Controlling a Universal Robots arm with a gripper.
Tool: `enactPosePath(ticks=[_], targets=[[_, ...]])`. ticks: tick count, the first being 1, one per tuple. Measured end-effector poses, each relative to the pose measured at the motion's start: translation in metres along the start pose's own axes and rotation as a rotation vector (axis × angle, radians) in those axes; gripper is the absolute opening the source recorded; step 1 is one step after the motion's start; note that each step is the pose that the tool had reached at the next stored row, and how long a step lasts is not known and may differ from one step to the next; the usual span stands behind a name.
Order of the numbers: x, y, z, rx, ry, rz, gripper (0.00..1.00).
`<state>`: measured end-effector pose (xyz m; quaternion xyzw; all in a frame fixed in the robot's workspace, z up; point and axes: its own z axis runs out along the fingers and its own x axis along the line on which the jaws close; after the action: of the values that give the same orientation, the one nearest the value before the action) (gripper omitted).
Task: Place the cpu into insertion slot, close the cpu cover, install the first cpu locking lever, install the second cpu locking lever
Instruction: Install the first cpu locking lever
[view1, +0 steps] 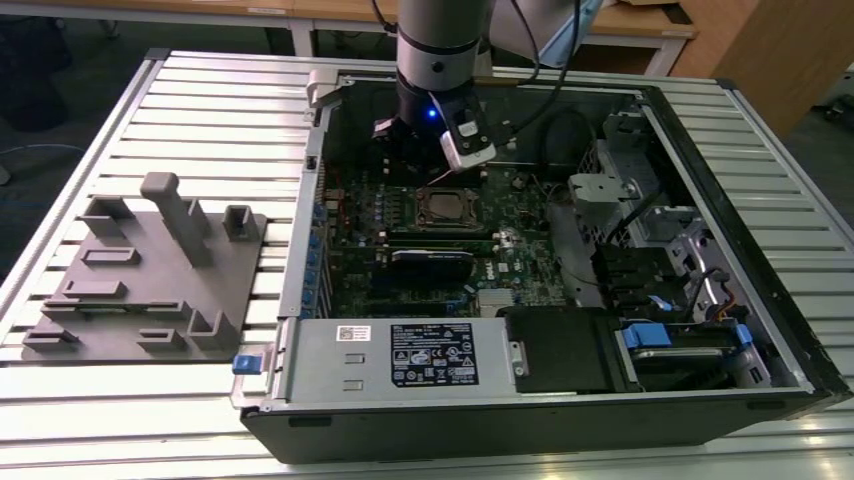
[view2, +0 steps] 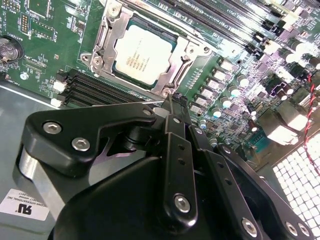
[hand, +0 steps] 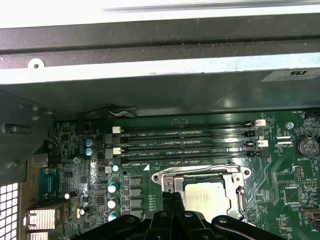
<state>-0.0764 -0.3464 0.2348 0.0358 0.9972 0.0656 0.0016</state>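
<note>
Checking in from the remote desk. The hand (view2: 172, 106) has its fingers pressed together with nothing between them, hanging just above the far edge of the insertion slot (view2: 106, 36) on the green circuit board (view2: 45, 45). The cpu (view2: 142, 54) is already lying flat inside that slot, dull silver top up and square to the rim as far as I can judge.

On handling, I'd guess the chip is light, stiff and thin. It's slick on top and unforgiving if it gets dragged over the contacts underneath, so its side edges are the only sane place to take it. The cpu cover should be thin springy sheet metal, best pushed at its free edge.

Stuff I can't sort out:
- I can't tell the cover apart from the slot's metal rim, so I can't say if it's down.
- I can pick out only one locking lever.
- In the first wrist view the hand's black body cuts off the slot's near side.
- In the exterior view the computer case (view1: 561, 400) on the bench (view1: 214, 110) leaves the slot dim.
</note>
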Motion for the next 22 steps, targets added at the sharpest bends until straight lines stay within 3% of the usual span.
enactPosePath(ticks=[3,5,7,13,17,19,22], targets=[[0.0,0.0,0.0,0.0008,-0.0001,0.0,0.11],[0.0,0.0,0.0,0.0053,-0.0004,0.0,0.11],[0.0,0.0,0.0,0.1325,-0.0095,-0.001,0.11],[0.0,0.0,0.0,0.134,-0.0096,-0.001,0.11],[0.0,0.0003,-0.002,0.1306,-0.0092,-0.001,0.11],[0.0,0.0004,-0.0031,0.1249,-0.0088,-0.001,0.11],[0.0,0.0004,-0.0033,0.1091,-0.0076,-0.001,0.11]])
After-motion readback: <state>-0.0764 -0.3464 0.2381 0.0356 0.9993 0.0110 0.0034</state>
